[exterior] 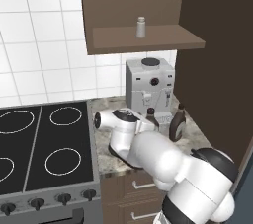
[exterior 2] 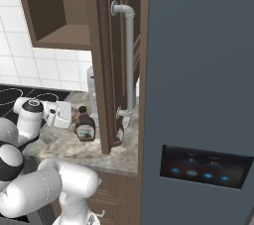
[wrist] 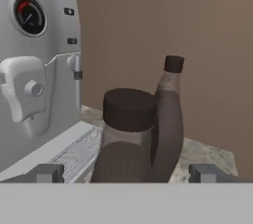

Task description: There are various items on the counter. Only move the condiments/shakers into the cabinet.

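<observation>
A whitish shaker (exterior: 141,27) stands on the shelf of the open dark brown cabinet (exterior: 148,40). Two dark brown bottles with black caps stand on the speckled counter (exterior 2: 69,145) in front of the coffee machine. The nearer bottle (wrist: 129,139) (exterior 2: 85,126) sits between my two fingertips (wrist: 49,172). My gripper (wrist: 128,174) (exterior 2: 73,119) is open, level with the bottle's upper body, its fingers apart from it on both sides. The second bottle (wrist: 170,114) (exterior: 178,124) stands just behind and to the right, partly hidden by the cabinet door in the right base view.
The silver coffee machine (exterior: 148,87) stands against the wall, close on my gripper's left. The open cabinet door (exterior 2: 101,70) hangs over the counter's right part. A black stovetop (exterior: 44,144) lies to the left. A tall grey fridge (exterior 2: 198,95) closes off the right.
</observation>
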You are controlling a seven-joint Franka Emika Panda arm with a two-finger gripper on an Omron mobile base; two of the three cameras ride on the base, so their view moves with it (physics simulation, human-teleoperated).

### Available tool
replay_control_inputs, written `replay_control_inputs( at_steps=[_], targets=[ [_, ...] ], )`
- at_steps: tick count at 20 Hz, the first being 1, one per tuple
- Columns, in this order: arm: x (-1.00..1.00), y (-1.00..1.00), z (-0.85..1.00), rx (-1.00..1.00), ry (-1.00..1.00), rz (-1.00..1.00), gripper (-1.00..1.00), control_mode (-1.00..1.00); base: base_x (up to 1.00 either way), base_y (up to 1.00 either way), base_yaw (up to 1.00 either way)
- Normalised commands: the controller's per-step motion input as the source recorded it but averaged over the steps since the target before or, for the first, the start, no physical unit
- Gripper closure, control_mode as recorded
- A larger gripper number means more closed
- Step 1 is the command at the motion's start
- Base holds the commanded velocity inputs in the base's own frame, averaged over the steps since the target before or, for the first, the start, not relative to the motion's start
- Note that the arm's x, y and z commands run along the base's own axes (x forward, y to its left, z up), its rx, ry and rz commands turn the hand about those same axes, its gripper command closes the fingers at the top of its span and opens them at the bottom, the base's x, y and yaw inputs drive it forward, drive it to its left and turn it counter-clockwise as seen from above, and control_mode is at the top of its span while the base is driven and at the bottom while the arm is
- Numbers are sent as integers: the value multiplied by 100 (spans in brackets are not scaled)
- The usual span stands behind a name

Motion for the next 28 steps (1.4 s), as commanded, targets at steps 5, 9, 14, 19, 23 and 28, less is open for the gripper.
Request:
replay_control_inputs(
  at_steps=[5, 9, 14, 19, 23, 28],
  targets=[
    [23, 0, 0, 0, 3, 0, -100, -100, 0, 0, 0],
    [8, 0, 0, 0, 3, 0, -100, -100, 0, 0, 0],
    [1, -3, -1, 0, 1, 0, -100, -100, 0, 0, 0],
    [2, -13, -3, 0, 2, 0, -100, -100, 0, 0, 0],
    [0, -18, -3, 0, 0, 0, -100, -100, 0, 0, 0],
    [0, -18, -3, 0, 0, 0, -100, -100, 0, 0, 0]
  ],
)
